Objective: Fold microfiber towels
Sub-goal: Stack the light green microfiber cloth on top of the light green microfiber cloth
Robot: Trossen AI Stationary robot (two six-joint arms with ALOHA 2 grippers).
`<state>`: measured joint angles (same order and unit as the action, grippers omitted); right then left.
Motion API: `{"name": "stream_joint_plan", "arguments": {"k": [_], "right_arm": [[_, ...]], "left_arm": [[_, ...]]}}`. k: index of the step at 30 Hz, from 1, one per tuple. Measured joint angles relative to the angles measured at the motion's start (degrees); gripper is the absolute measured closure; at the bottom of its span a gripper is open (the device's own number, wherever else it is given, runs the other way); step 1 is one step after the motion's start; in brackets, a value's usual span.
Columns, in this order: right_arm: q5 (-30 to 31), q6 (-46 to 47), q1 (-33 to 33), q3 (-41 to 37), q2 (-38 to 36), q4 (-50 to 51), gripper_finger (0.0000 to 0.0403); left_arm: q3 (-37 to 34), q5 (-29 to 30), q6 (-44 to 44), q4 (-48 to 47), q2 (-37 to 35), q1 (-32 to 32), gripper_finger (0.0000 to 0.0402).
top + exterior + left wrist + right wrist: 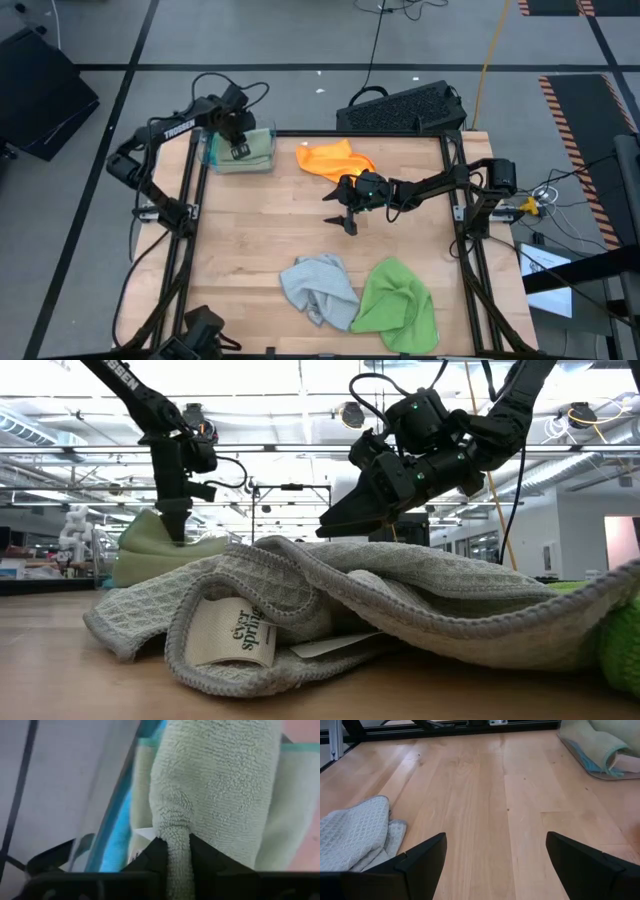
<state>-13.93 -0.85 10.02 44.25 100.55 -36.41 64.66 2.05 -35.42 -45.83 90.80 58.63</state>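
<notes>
The left gripper (240, 150) stands over the stack of folded towels at the far left corner of the table (260, 230), its fingers (155, 857) pinched on a raised ridge of the pale sage green towel (250, 148) that tops the stack; a bright blue towel (114, 845) peeks out from beneath it. Whether that pinch is being let go cannot be judged from this moment alone. The right gripper (346, 219) hangs above bare wood near the middle of the table, jaws spread wide and holding nothing. Taking that gripper as the landmark: the crumpled orange towel (334, 159) lies just beyond it toward the table's far edge, the light grey towel (318, 288) lies on its near side toward the front edge, and the bright green towel (396, 305) sits beside the grey one, touching it and a little further to the robot's right. All three loose cloths are bunched with no clear long axis. The right arm is plainly the nearer to each of them, while the left is well apart at its corner, so the next pick likely falls to the right gripper, with orange the closest reach. The wrist camera on that arm looks toward the grey cloth's edge.
</notes>
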Motion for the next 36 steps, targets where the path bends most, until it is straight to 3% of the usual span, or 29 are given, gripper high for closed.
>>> {"name": "stream_joint_plan", "arguments": {"k": [7,11,14,17,23,30,36], "right_arm": [[-2.89,0.29,-0.04,0.0,0.0,0.05,0.0069],[-2.91,0.28,-0.04,0.0,0.01,0.05,0.0069],[-2.91,0.22,-0.04,0.0,0.02,0.05,0.0069],[-2.89,0.2,-0.04,0.0,0.02,0.05,0.0069],[-2.84,0.36,-0.03,0.0,0.02,0.05,0.0069],[-2.84,0.36,-0.02,0.0,0.02,0.03,0.0069],[-2.83,0.6,-0.02,0.0,0.02,0.07,0.0069]], "left_arm": [[0.0,1.81,1.53,1.14,0.0,0.09,0.0216],[0.05,8.35,2.76,4.04,0.0,-0.41,0.0157],[0.94,13.56,3.91,5.5,0.0,-2.05,0.0141],[1.92,17.18,6.5,5.4,-0.09,-3.98,0.0154],[1.77,16.16,14.06,2.63,-0.09,-6.4,0.023],[-4.96,15.12,18.18,14.72,-0.09,-3.45,0.0332],[-9.63,10.88,19.69,20.68,-0.07,-2.29,0.038]]}}
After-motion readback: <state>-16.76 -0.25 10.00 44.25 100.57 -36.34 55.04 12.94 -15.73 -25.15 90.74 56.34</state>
